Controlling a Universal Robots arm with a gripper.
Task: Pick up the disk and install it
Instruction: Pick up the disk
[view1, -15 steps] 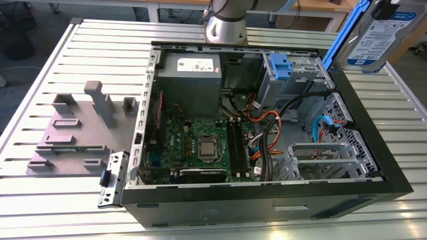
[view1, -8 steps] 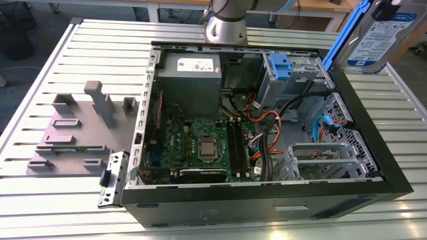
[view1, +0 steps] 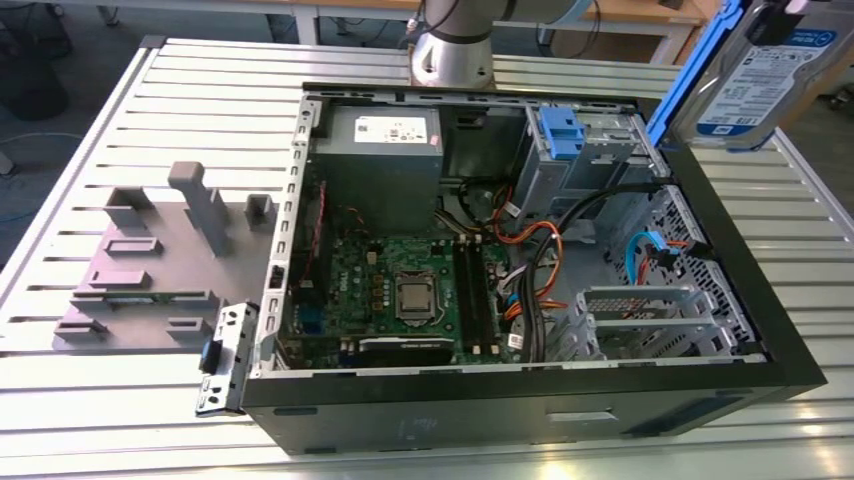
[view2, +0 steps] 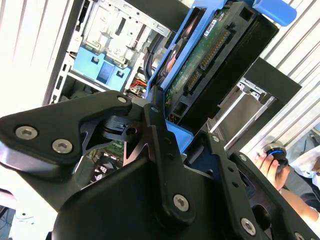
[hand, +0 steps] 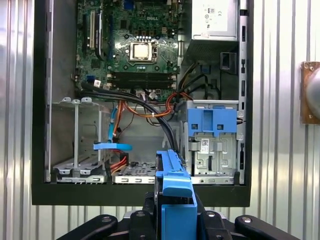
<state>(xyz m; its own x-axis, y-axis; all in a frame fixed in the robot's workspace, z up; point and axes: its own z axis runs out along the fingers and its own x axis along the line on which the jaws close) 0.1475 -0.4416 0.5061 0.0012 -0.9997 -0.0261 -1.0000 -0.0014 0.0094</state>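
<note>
Blue-framed disk, exterior view: the disk (view1: 758, 70) is seen lifted clear of the case, at the upper corner on the exterior view's right, label facing the camera.
Computer case, exterior view: an open black computer case (view1: 534, 400) lies on a slatted metal table (view1: 160, 120); inside are seen a green motherboard (view1: 400, 290), a grey power supply (view1: 380, 150), a blue latch (view1: 563, 135) on the grey drive cage (view1: 594, 160), and orange and black cables (view1: 534, 250).
Beside the case, exterior view: a grey fixture block (view1: 147, 270) rests on the table, on the exterior view's left.
Gripper, second wrist view: the gripper (view2: 185, 140) is clenched on the disk (view2: 215, 60), its black fingers (view2: 160, 145) pressed against the blue carrier (circuit board and connectors are turned toward the camera).
Background, second wrist view: a person's hand (view2: 270, 162) is seen holding a small round object.
Disk, first wrist view: the disk's blue carrier edge (hand: 174, 192) is seen standing between the fingers, above the case opening.
Case, first wrist view: the drive cage (hand: 212, 145) with its blue latch (hand: 211, 121) sits just beside the held disk; empty grey bays (hand: 80, 135) lie further along.
</note>
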